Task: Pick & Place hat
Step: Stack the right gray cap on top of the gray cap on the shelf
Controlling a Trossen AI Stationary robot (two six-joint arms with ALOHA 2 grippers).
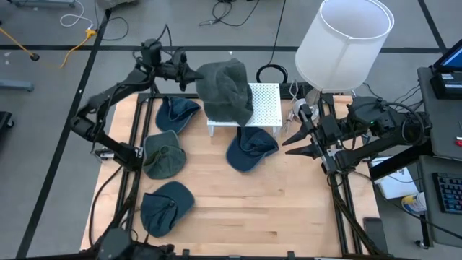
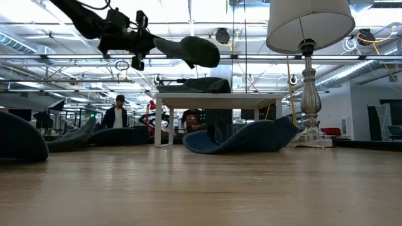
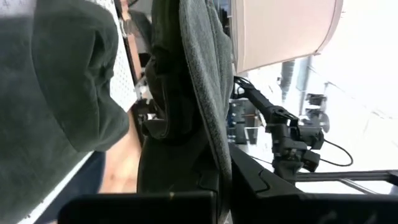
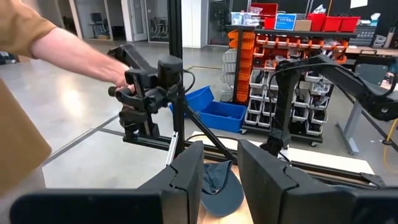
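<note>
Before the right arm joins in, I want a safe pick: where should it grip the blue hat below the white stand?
Grip the brim of the blue hat, coming from above on the side away from the right gripper. In the low view the brim curls up off the table, leaving a thin free edge.

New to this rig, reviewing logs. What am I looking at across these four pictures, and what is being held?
Two dark robot arms work at a wooden table. One camera looks straight down, one sits level with the tabletop, and one rides on each wrist. The left gripper holds a dark grey hat in the air, above a small white stand. Four more hats lie on the wood: three on the left side and a blue one in front of the stand. A white lamp stands at the back. The right gripper waits open, empty, beside the lamp.
</note>
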